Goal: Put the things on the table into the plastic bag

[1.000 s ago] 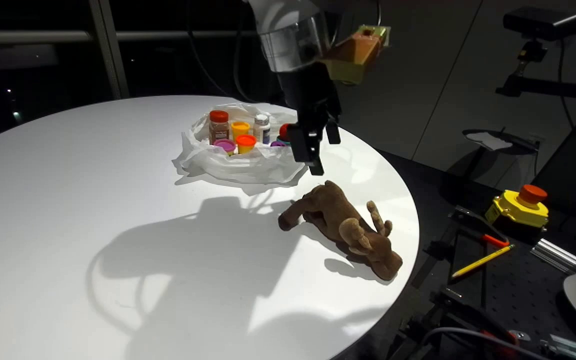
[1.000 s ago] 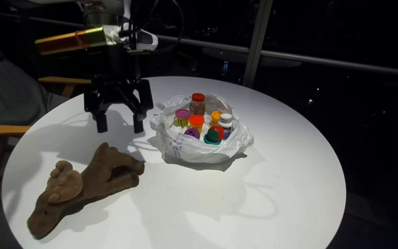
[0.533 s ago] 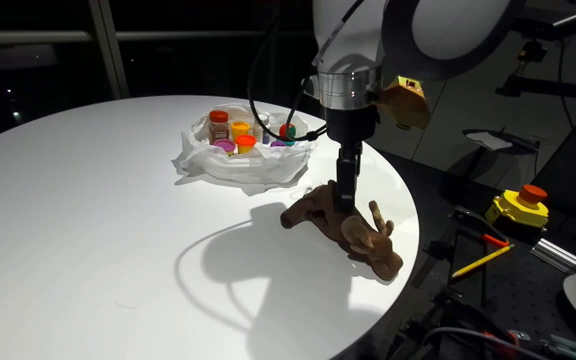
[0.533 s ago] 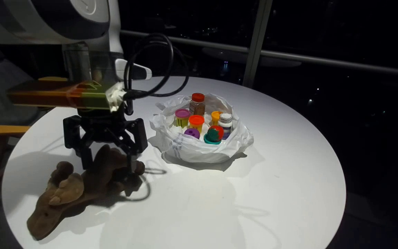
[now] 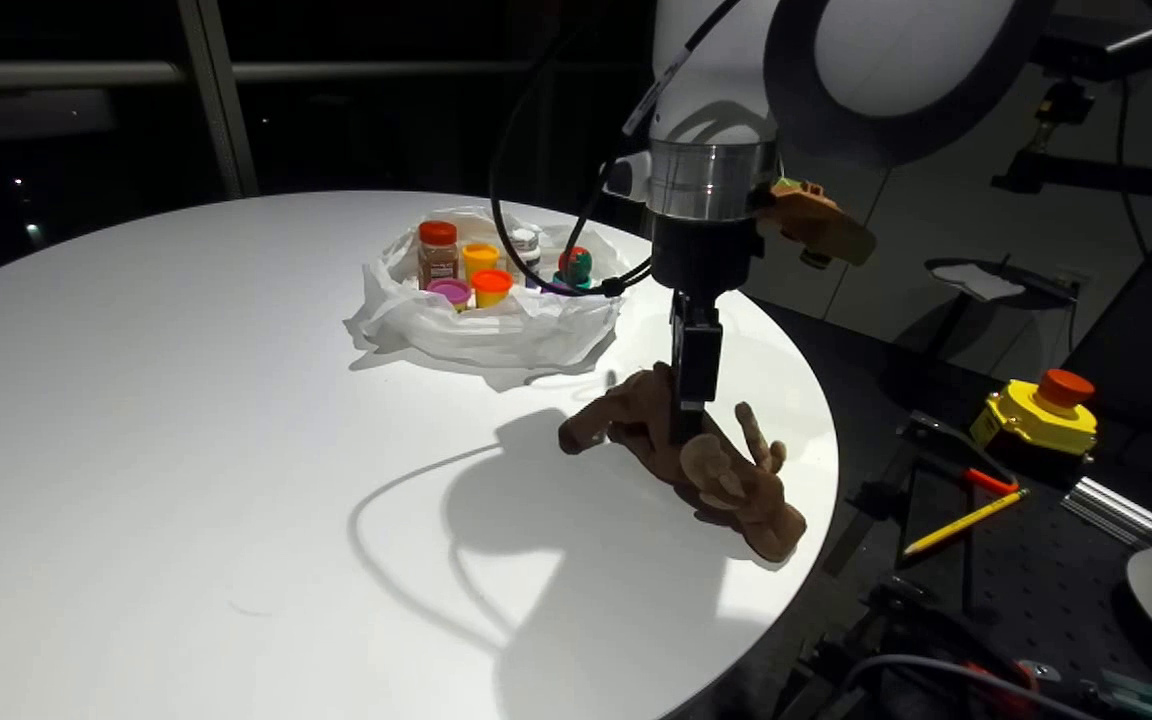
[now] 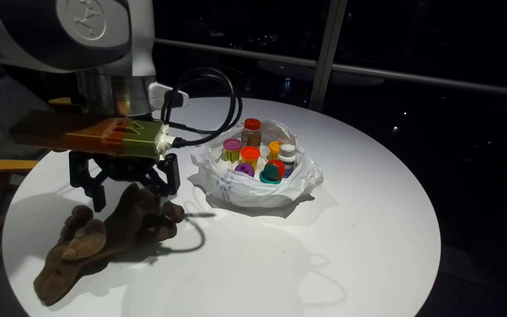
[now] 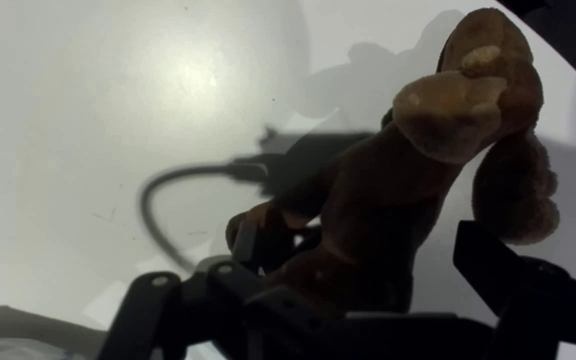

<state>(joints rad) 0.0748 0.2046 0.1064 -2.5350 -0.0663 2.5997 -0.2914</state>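
The brown plush animal [image 6: 115, 231] lies on its side near the table edge, antlered head [image 5: 766, 500] toward the rim. My gripper [image 6: 129, 212] points down over its body, open. In the wrist view the gripper [image 7: 357, 240] straddles the plush's trunk [image 7: 383, 185]; a gap shows on the right finger's side, and the left fingertip [image 7: 245, 242] overlaps a leg. The translucent white plastic bag [image 6: 258, 198] stands open in both exterior views. Inside are a red-lidded jar [image 6: 251, 134], purple-lidded cup [image 6: 232, 149], orange-lidded cup [image 6: 250, 156], orange cup [image 6: 275, 149], white bottle [image 6: 287, 158] and red-green ball [image 6: 275, 169].
A black cable loop [image 6: 231, 103] hangs from the wrist toward the bag. The round white table [image 5: 186, 450] ends just past the plush's head. Off the table stand a yellow device with a red button [image 5: 1041, 418], a pencil [image 5: 966, 522] and a chair [image 6: 2, 114].
My gripper has turned and come down from above the table to the plush's body, with its jaws staying open. The bag and its contents have not moved.
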